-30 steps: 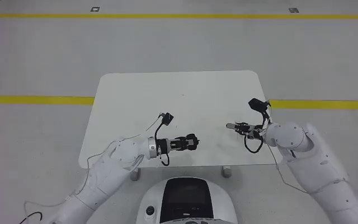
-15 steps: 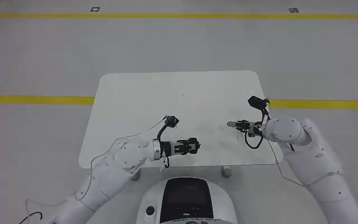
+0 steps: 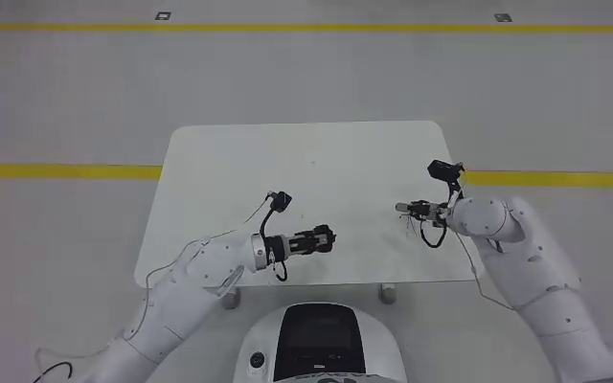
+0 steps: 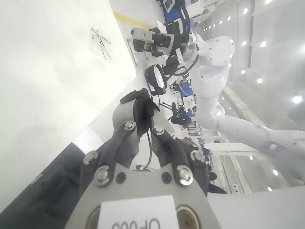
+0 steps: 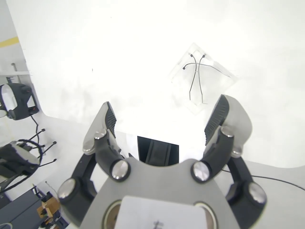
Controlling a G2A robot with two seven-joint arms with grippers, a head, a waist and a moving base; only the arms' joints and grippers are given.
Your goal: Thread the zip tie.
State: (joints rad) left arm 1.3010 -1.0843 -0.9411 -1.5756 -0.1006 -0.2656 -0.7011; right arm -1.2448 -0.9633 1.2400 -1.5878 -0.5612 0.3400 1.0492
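Three zip ties [image 5: 197,71], one across two, heads away from right claw [image 5: 165,101]

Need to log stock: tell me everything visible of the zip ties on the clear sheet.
Three thin dark zip ties lie flat on a clear square sheet on the white table. Each is a slightly bowed strip, plastic by its look, with a small head at one end. Two bow close together near their middles; the third curves across them. All are unthreaded, and nothing else touches them.
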